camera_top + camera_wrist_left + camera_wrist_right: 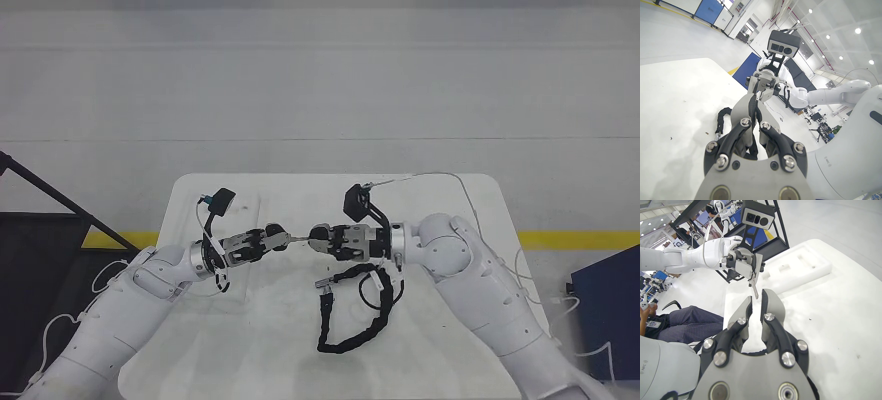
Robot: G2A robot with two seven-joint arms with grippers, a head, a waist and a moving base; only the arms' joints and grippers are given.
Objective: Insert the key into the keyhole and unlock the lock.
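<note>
My left gripper (275, 239) (754, 96) hangs above the middle of the white table (450, 330), shut on the head of a silver key (298, 240) (754, 289). The key's blade points at my right gripper (318, 240) (757, 298), which faces it at the same height. That gripper is nearly shut, and the key's tip sits just between its fingertips (768, 300), which hold nothing. A black sleeved chain lock (352, 335) (721, 119) lies curled on the table below the right gripper, its metal end (324, 285) (716, 135) pointing left. The keyhole is not visible.
A white foam tray (806, 262) (240, 205) with cut-out pockets lies at the table's far left side, behind the left arm. The table's front edge lies a little way beyond the chain.
</note>
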